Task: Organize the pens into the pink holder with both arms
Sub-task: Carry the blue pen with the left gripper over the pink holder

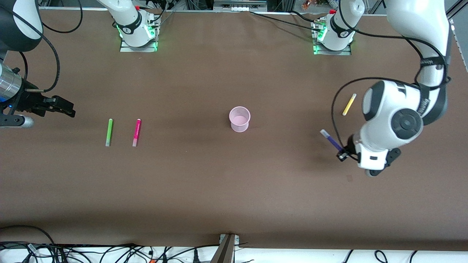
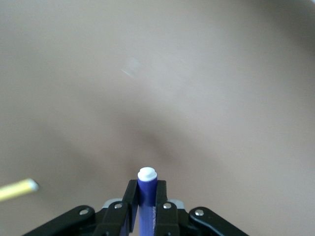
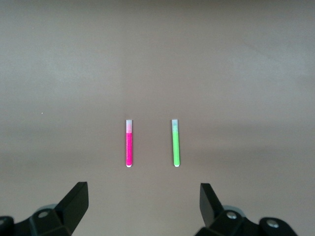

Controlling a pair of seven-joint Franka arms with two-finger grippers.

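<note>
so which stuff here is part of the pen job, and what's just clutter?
Job:
- purple pen, clamped in left gripper
- yellow pen
- green pen
- pink pen
- pink holder
- right gripper, open, waiting

Clutter:
- cables past the table edge

I see my left gripper [image 1: 342, 153] gripping the dark purple pen [image 1: 331, 140], small pale pink mesh holder [image 1: 240, 118] mid-table, right gripper [image 1: 69, 109] hovering open.

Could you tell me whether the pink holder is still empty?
Empty: the holder shows only its pink bottom. The left claw holds the purple pen.
</note>
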